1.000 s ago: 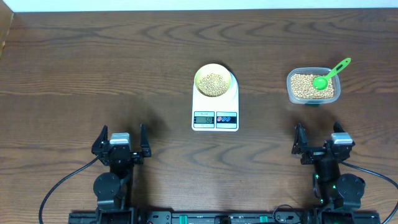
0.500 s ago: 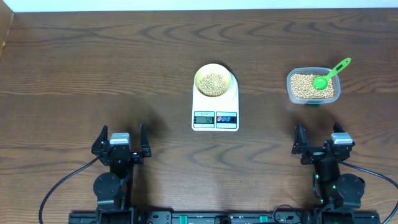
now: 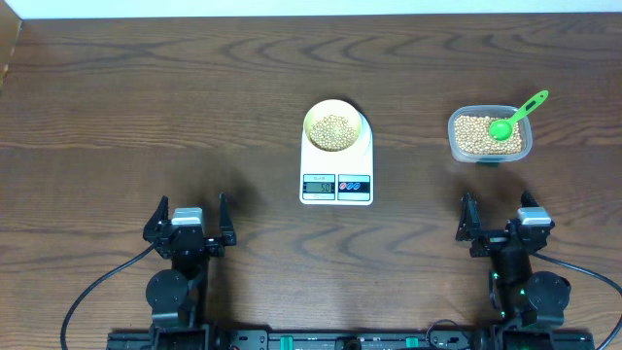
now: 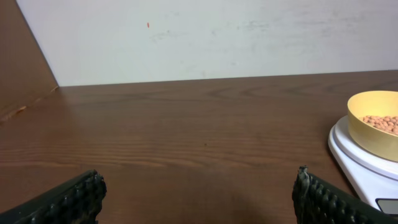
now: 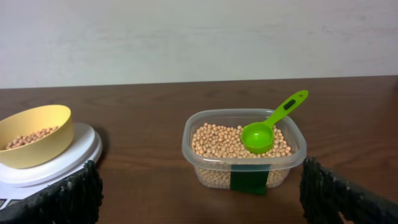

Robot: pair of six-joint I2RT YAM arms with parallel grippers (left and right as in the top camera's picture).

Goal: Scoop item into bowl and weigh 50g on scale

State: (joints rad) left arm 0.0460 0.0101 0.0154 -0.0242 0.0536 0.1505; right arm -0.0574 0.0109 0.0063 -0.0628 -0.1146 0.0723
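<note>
From overhead, the digits on the scale's (image 3: pixel 336 167) display (image 3: pixel 320 186) are too small to read. The left wrist view cuts the bowl (image 4: pixel 376 124) and scale at its right edge; the right wrist view cuts both at its left edge. The tub's (image 5: pixel 205 155) label (image 5: pixel 249 182) hides some beans (image 5: pixel 217 142).

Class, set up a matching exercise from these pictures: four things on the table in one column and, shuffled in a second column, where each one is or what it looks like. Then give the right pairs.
Column one
1. yellow bowl
2. green scoop
3. clear plastic tub
4. scale

Column two
A. lies in the tub, its head on the beans
B. white, flat, with a small display at its front edge
C. stands on the scale's platform
D. stands on the table, to the right of the scale

Pairs: 1-C, 2-A, 3-D, 4-B
</note>
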